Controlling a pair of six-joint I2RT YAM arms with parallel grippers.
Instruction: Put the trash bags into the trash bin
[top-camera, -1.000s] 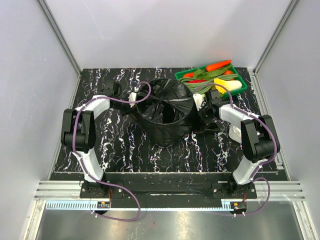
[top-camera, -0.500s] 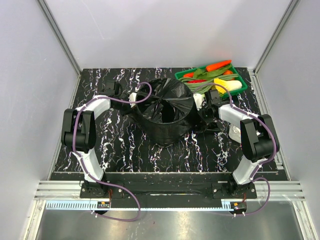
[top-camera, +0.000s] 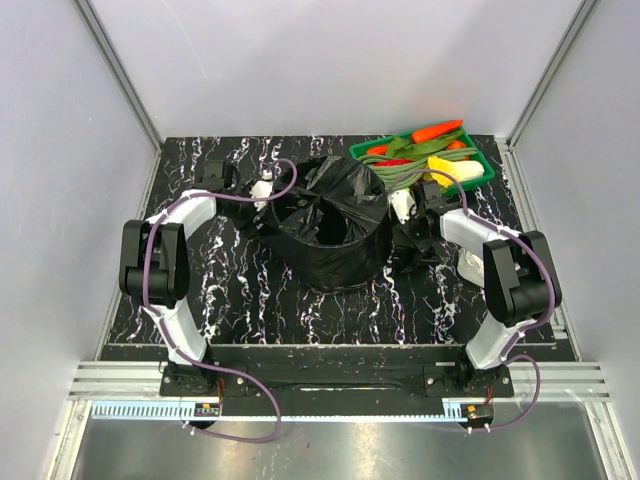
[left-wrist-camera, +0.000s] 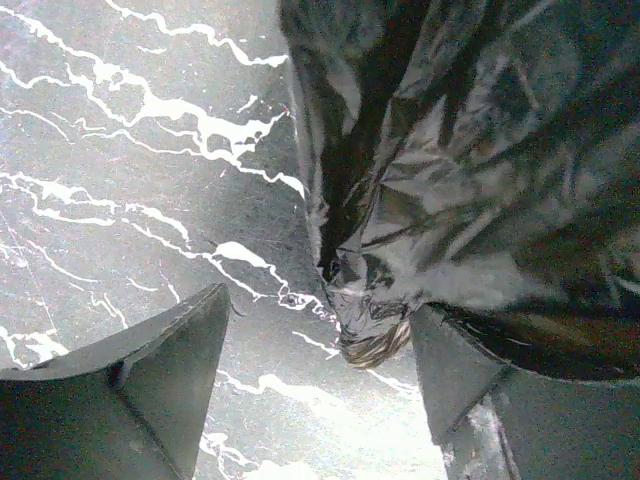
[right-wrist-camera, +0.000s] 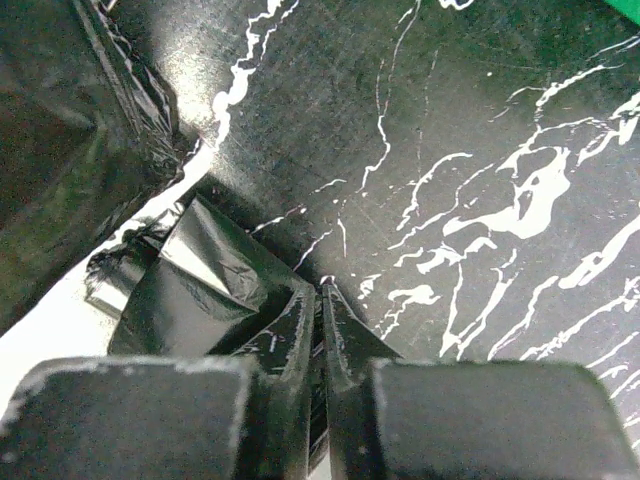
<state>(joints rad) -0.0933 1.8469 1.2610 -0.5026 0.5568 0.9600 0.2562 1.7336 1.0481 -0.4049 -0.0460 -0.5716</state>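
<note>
Black white-veined tabletop (top-camera: 240, 290) (3 pale walls (top-camera: 330, 60) around) under trash bags (top-camera: 335, 258).

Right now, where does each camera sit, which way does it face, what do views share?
Top: above, behind; looks down on table, black bag, left arm, right arm.
Left wrist: looks down past open left tool at the bag's edge.
Right wrist: looks down past closed right tool at a bag fold.
Shared: bag, marbled table.

Arms (top-camera: 165, 300) white-black; purple cables (top-camera: 148, 270); black end effector fingers (left-wrist-camera: 150, 390).
</note>
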